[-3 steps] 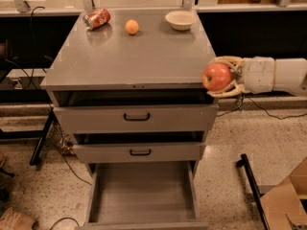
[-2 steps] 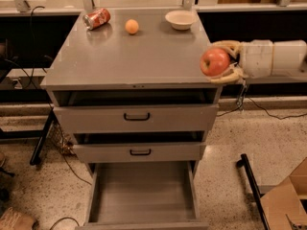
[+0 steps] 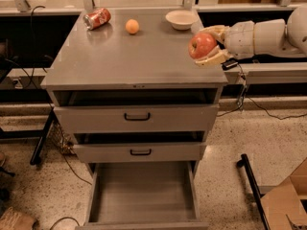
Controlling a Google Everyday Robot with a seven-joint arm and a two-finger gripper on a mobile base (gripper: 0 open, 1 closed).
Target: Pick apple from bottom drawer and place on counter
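Note:
My gripper (image 3: 205, 46) reaches in from the right and is shut on the red apple (image 3: 201, 45), with pale fingers above and below it. It holds the apple over the right edge of the grey counter (image 3: 129, 61), a little above the surface. The bottom drawer (image 3: 143, 198) is pulled out at the foot of the cabinet, and its grey inside holds nothing.
On the back of the counter lie a red soda can (image 3: 97, 18) on its side, a small orange fruit (image 3: 132, 26) and a white bowl (image 3: 181, 19). The two upper drawers (image 3: 136, 117) stand slightly ajar. A cardboard box (image 3: 287, 200) and a black stand (image 3: 250, 186) are on the floor at the right.
The gripper has carried the apple up and to the left, from beside the cabinet's right side to above the counter's right edge.

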